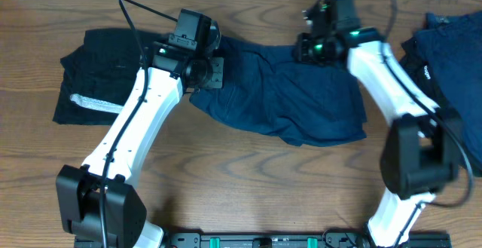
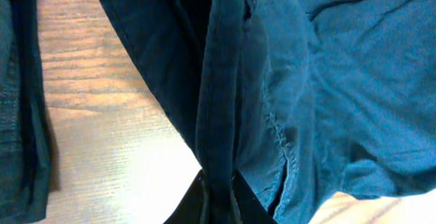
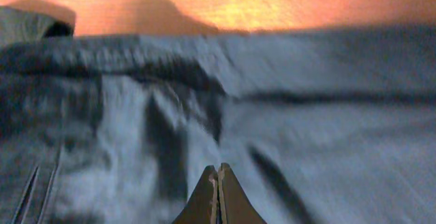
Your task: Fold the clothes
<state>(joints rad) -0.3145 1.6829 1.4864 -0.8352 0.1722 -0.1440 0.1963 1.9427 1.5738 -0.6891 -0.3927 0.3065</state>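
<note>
Left jaws grasp 1 navy garment (image 1: 301, 105), right jaws clenched; 1 black garment (image 1: 94, 59), 1 pile (image 1: 452, 44) beside.

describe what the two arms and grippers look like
Left arm and right arm: white shells, black joint housings, thin black cables looping off the wrists, small green lights. Left gripper fingers are black; right gripper fingers look dark grey-brown, tapered.

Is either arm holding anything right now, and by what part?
The left gripper pinches the navy garment by a raised fold at one end. The right gripper is shut over it; whether it grips cloth cannot be told.
</note>
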